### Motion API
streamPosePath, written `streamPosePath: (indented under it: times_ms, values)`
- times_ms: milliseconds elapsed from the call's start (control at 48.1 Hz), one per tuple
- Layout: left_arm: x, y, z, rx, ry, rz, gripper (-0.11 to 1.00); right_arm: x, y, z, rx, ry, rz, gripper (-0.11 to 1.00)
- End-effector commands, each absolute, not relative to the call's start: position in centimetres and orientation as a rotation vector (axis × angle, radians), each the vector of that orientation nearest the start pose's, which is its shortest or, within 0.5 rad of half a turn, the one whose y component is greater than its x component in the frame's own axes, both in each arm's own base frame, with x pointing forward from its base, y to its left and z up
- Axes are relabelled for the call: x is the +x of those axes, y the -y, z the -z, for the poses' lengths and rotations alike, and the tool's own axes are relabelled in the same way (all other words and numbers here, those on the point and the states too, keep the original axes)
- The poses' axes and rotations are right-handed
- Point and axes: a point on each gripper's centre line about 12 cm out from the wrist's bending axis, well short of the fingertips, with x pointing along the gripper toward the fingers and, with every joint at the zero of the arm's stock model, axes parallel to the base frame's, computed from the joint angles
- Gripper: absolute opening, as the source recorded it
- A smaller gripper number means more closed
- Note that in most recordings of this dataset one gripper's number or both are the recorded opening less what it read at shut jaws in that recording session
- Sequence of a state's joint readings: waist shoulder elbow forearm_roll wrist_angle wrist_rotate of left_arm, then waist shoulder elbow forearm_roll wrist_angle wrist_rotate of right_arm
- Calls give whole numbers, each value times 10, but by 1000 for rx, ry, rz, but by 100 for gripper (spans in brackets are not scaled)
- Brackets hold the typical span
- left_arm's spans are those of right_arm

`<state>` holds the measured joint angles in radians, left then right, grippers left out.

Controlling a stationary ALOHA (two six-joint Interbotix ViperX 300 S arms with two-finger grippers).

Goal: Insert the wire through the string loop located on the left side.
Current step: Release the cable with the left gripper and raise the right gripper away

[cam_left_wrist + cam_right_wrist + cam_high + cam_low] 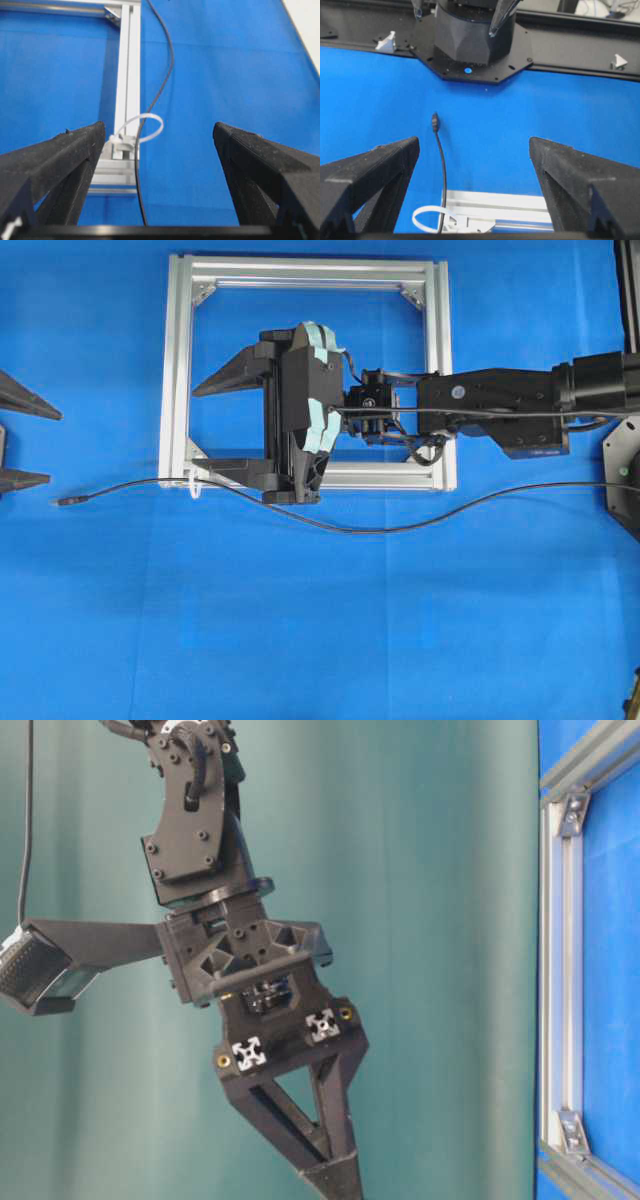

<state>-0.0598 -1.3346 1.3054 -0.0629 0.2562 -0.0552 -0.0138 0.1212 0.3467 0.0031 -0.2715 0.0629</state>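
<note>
The wire (370,530) is a thin black cable that comes in from the right and curves across the blue cloth. It appears to pass through the string loop (197,490), a small white ring at the frame's lower-left corner. Its plug (65,501) lies left of the loop. In the left wrist view the wire (137,170) crosses the loop (159,125). In the right wrist view the plug (435,121) lies beyond the loop (422,216). My right gripper (195,428) hangs open over the frame's left side and holds nothing. My left gripper (55,447) is open at the far left, above the plug.
The silver aluminium frame (176,360) lies flat on the blue cloth, and my right arm (500,400) stretches across it from the right. The left arm's black base plate (470,65) sits at the cloth's edge beyond the plug. The frame (560,970) also shows in the table-level view.
</note>
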Motion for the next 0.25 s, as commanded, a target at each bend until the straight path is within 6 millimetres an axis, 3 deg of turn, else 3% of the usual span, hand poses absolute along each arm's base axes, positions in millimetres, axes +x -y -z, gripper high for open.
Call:
streamPosePath:
  times_ms: [0, 229]
  values:
    - [139, 10, -242, -107, -221, 59, 85, 477, 8, -284, 71, -139, 23, 93]
    - [139, 9, -241, -107, -224, 57, 85, 477, 8, -283, 71, -142, 23, 93]
